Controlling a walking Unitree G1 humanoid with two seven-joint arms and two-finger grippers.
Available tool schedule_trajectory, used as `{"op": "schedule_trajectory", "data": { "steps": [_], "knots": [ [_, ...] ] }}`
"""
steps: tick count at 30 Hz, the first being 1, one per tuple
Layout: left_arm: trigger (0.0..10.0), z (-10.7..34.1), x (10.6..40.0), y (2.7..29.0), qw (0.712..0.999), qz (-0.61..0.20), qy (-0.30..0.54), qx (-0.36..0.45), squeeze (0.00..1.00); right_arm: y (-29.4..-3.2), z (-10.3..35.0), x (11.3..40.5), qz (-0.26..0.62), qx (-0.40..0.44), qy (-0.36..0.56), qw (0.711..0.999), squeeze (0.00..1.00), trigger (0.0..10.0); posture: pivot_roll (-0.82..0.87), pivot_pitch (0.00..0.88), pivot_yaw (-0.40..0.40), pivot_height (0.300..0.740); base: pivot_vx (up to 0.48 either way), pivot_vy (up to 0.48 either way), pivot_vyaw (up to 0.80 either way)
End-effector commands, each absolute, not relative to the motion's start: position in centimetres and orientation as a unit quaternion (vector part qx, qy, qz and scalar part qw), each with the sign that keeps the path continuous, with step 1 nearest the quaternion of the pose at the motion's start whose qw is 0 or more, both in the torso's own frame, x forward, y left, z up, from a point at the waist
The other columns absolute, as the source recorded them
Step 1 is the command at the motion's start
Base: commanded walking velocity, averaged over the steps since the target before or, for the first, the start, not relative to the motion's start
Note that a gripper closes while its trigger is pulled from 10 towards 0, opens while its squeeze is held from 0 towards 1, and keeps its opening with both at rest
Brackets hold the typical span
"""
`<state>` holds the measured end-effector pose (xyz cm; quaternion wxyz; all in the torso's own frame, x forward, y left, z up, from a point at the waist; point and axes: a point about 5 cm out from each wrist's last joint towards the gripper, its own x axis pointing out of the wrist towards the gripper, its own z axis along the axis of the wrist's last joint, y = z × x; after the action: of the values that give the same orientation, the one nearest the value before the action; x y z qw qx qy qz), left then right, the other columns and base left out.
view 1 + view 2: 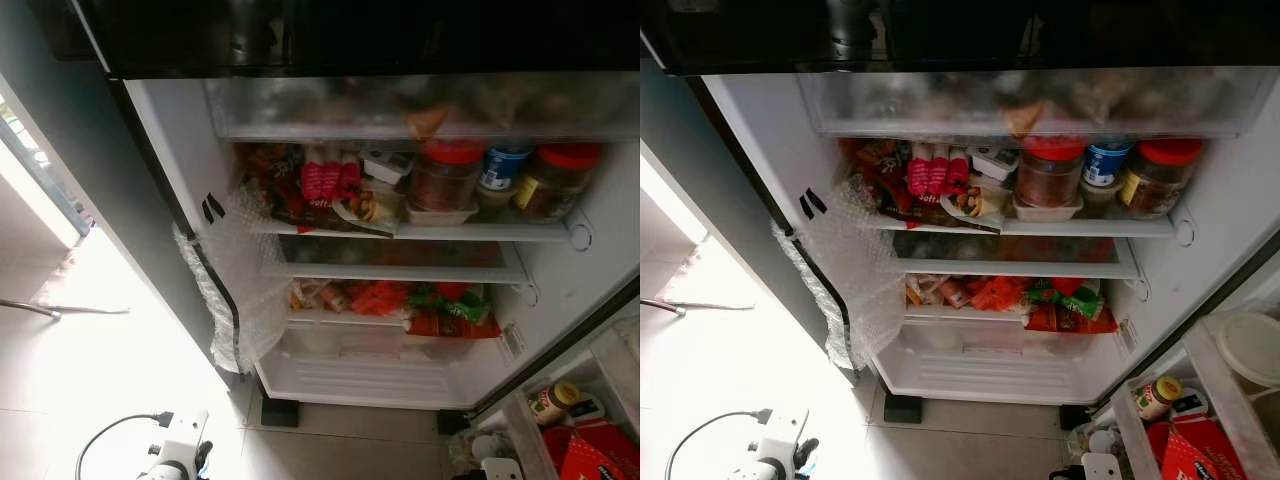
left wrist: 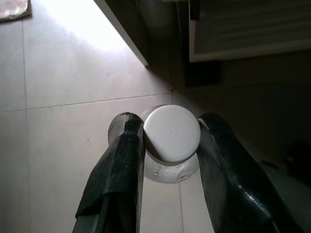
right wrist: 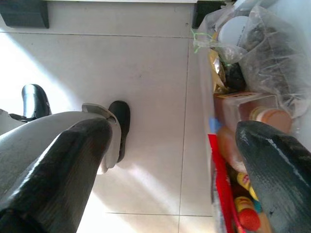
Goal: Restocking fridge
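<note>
The fridge (image 1: 230,110) stands open in front of me. Its upper shelf (image 1: 420,231) holds two red-lidded jars (image 1: 447,175), a blue-lidded tub (image 1: 500,165) and pink packets (image 1: 325,180). Red and green packets (image 1: 420,300) lie on the lower shelf. In the left wrist view my left gripper (image 2: 170,124) is shut on a small clear bottle with a white ribbed cap (image 2: 171,138), held low over the tiled floor (image 2: 63,73). In the right wrist view my right gripper (image 3: 175,133) is open with nothing in it, beside the door shelf's goods.
The open door's shelves (image 1: 530,445) at lower right carry a yellow-lidded jar (image 1: 555,400), a red packet (image 1: 590,455) and plastic bags (image 3: 257,43). Bubble wrap (image 1: 230,290) hangs on the fridge's left edge. A white bottom drawer (image 1: 350,375) sits low. Bright sunlit floor (image 1: 90,350) lies to the left.
</note>
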<state>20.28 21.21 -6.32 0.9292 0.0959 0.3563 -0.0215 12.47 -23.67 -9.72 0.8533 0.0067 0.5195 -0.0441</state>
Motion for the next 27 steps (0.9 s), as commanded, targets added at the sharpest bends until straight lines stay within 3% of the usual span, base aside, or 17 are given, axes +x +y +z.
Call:
{"op": "schedule_trajectory", "data": {
  "steps": [1, 2, 3, 5, 13, 18, 27],
  "knots": [
    [10.0, -6.4, 19.9, 20.9, 0.937, -0.036, 0.342, 0.067, 0.0, -23.7, -9.9, 11.9, -0.038, 0.004, 0.529, 0.848, 0.0, 10.0, 0.01, 0.077, 0.025, 0.74, 0.0, 0.0, 0.0],
    [10.0, -6.4, 19.9, 20.9, 0.937, -0.036, 0.342, 0.067, 0.0, -23.7, -9.9, 11.9, -0.038, 0.004, 0.529, 0.848, 0.0, 10.0, 0.01, 0.077, 0.025, 0.74, 0.0, 0.0, 0.0],
    [10.0, -2.5, 25.0, 20.4, 0.964, -0.088, 0.236, 0.086, 0.0, -23.7, -9.9, 11.9, -0.038, 0.004, 0.529, 0.848, 0.0, 10.0, 0.01, 0.072, 0.025, 0.74, 0.0, 0.0, 0.0],
    [10.0, -0.5, 27.0, 19.8, 0.971, -0.117, 0.188, 0.09, 0.0, -23.7, -9.9, 11.9, -0.036, 0.004, 0.528, 0.848, 0.0, 10.0, 0.0, 0.061, 0.029, 0.74, 0.0, 0.0, 0.0],
    [10.0, -0.1, 27.0, 19.6, 0.975, -0.132, 0.159, 0.077, 0.0, -23.7, -9.9, 11.8, -0.044, 0.011, 0.527, 0.849, 0.0, 10.0, -0.02, 0.051, 0.037, 0.74, 0.0, 0.0, 0.0],
    [10.0, 2.1, 27.8, 16.0, 0.98, -0.176, 0.089, 0.042, 0.0, -23.6, -9.9, 12.0, -0.044, 0.014, 0.525, 0.85, 0.0, 10.0, -0.03, 0.057, 0.044, 0.74, 0.0, 0.0, 0.0],
    [10.0, 2.8, 26.6, 15.2, 0.979, -0.196, 0.063, -0.011, 0.0, -23.6, -9.7, 12.6, -0.045, 0.013, 0.517, 0.855, 0.0, 10.0, -0.03, 0.064, 0.047, 0.74, 0.0, 0.0, 0.0]
  ]
}}
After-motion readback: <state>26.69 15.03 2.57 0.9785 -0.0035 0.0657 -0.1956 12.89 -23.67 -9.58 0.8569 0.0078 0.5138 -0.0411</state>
